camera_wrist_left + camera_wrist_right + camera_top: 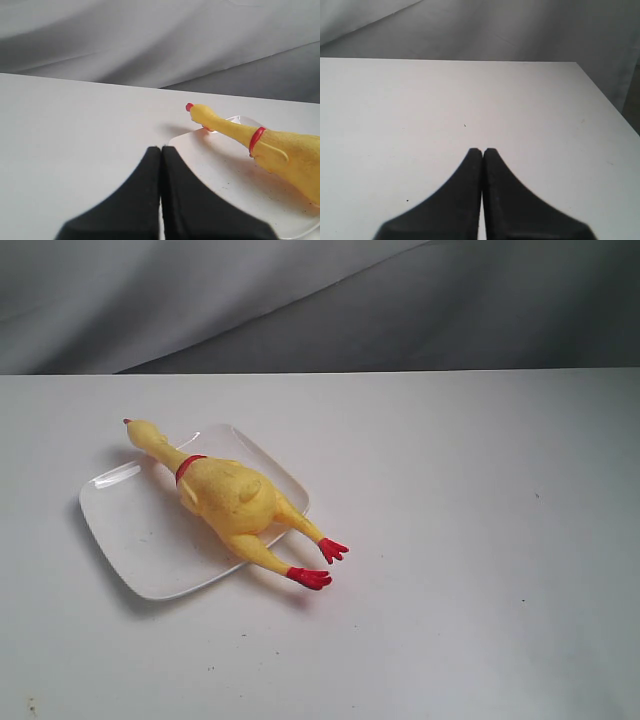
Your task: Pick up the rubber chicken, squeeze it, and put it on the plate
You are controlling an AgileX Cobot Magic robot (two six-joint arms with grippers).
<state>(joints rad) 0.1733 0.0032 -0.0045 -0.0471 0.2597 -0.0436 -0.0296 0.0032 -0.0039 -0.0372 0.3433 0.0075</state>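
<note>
The yellow rubber chicken (228,497) lies diagonally across the white square plate (140,530), its head past the far corner and its red feet (322,563) hanging over the near right edge onto the table. Neither arm shows in the exterior view. In the left wrist view my left gripper (160,149) is shut with nothing in it, its black tips just short of the plate (210,165), and the chicken (260,145) lies beyond, apart from it. My right gripper (482,150) is shut and empty over bare table.
A white table (470,540) carries everything. Grey cloth (320,300) hangs behind its far edge. In the right wrist view the table's corner and side edge (605,97) lie ahead of the gripper.
</note>
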